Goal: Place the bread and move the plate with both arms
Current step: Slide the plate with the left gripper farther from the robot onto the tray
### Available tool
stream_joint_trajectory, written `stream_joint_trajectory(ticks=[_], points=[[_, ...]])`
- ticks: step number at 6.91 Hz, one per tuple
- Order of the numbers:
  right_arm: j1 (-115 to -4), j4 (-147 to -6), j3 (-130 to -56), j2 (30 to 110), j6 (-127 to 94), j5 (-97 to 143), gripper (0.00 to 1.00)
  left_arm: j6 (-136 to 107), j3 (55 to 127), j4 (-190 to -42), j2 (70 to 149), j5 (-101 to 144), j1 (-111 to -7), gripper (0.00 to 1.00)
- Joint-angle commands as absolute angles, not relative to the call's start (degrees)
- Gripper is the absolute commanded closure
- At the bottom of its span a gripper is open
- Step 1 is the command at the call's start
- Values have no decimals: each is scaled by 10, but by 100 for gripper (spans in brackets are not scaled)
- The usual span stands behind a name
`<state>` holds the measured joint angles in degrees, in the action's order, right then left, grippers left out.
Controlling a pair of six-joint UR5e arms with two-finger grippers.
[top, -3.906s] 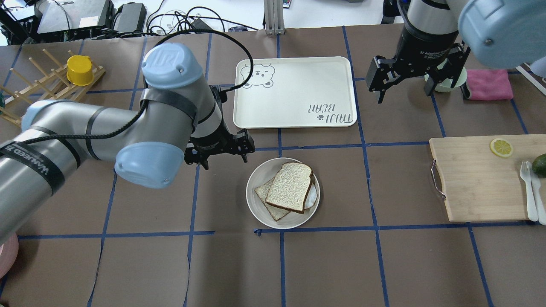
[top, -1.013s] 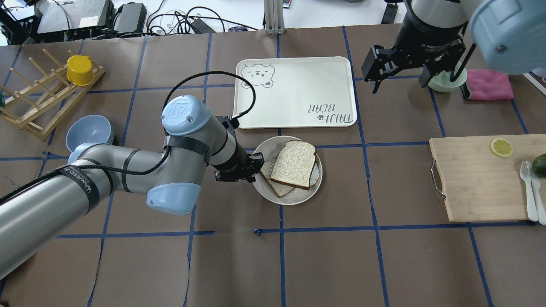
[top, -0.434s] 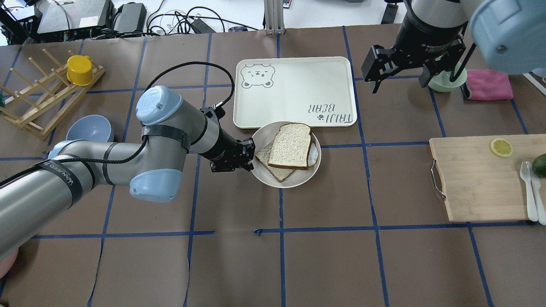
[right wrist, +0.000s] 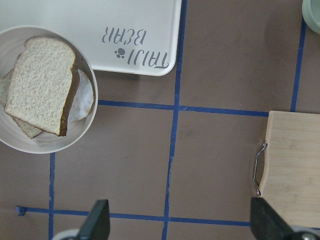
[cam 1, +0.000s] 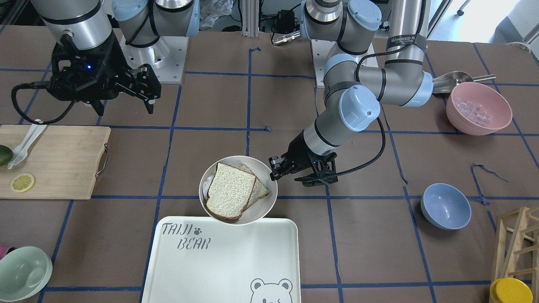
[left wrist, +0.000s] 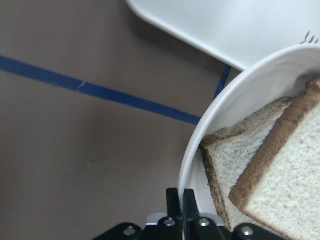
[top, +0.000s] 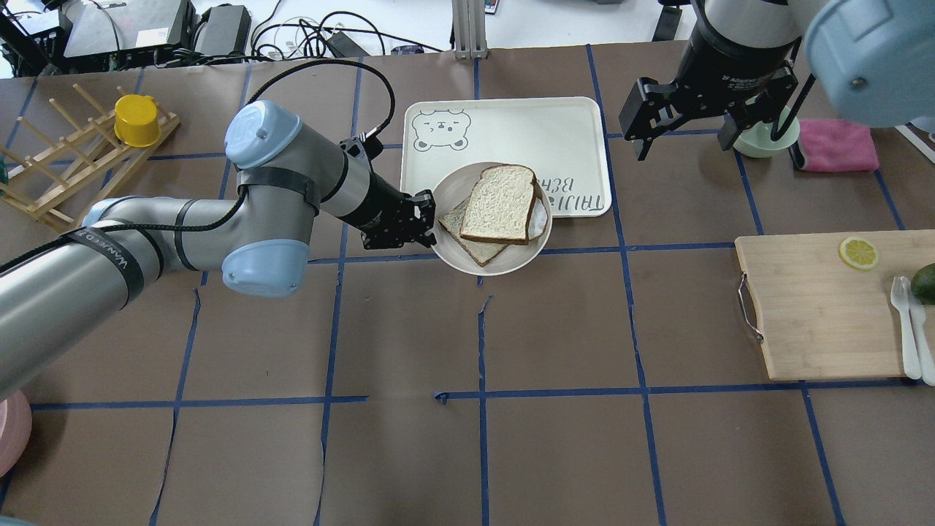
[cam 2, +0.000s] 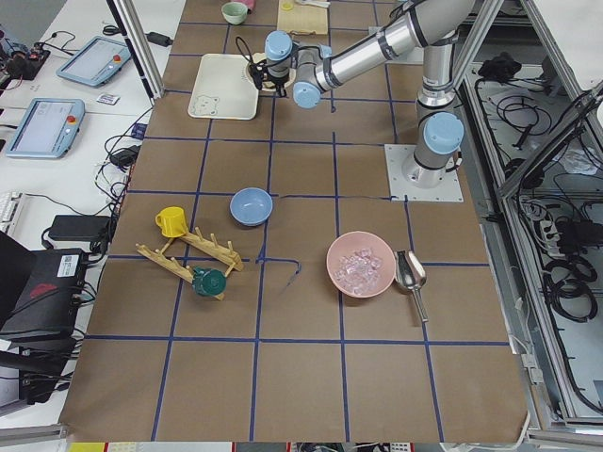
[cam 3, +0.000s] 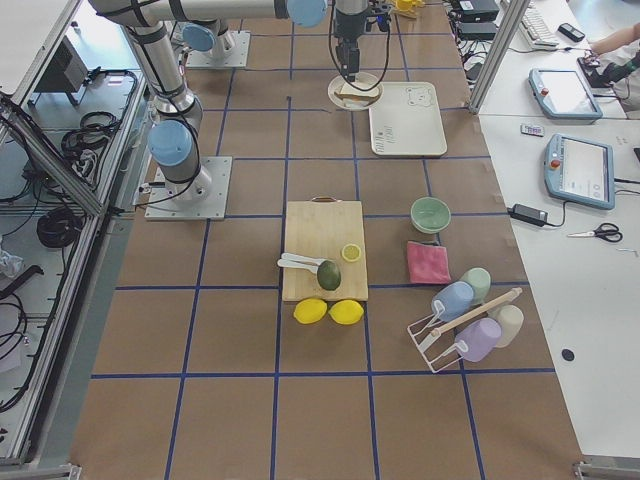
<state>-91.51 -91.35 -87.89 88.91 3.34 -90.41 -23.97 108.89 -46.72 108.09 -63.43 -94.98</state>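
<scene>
The round cream plate carries the large bread lying on a smaller slice and a fried egg. My left gripper is shut on the plate's left rim; the left wrist view shows its fingertips pinching the rim. The plate overlaps the near edge of the bear-print tray. It also shows in the front view with the bread and the left gripper. My right gripper is open and empty, high at the back right, looking down on the plate.
A wooden cutting board with a lemon slice, an avocado and cutlery lies at the right. A green bowl and a pink cloth are behind the right gripper. A wooden rack with a yellow cup, a blue bowl and a pink bowl stand on the left side.
My left gripper came down, took hold of the plate's left rim and moved the plate with the bread away from me, to above the tray's near edge. The right gripper rose slightly, then stayed.
</scene>
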Motion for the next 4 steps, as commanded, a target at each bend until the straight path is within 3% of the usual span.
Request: stream_joint_trajectory(ticks=[1, 4], points=[[-915, -913, -879, 889, 33, -904, 0, -227, 1002, -468, 1150, -636, -948, 100], [-915, -910, -880, 889, 34, -904, 0, -245, 843, -497, 1272, -638, -948, 100]])
